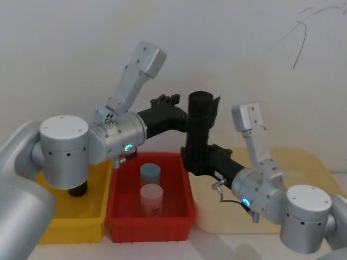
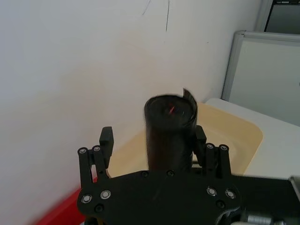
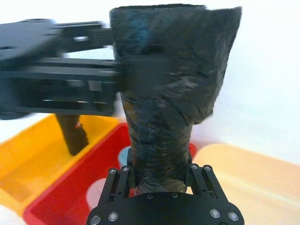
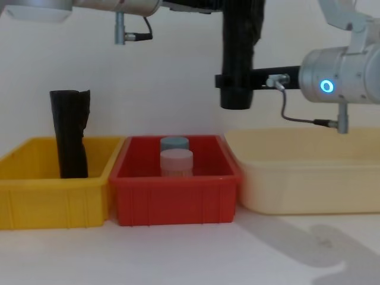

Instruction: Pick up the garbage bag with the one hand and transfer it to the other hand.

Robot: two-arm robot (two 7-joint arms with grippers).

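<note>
Garbage bag [image 1: 199, 122] is held upright in the air, over the right rear corner of the red bin [image 1: 116, 214]. Right tool [image 3: 159, 174] is clamped on its lower end. Left tool [image 2: 153, 137] straddles the upper part with its fingers spread (one finger stands clear of the roll). A second black roll [image 4: 70, 133] stands in the yellow bin [image 4: 35, 190].
</note>
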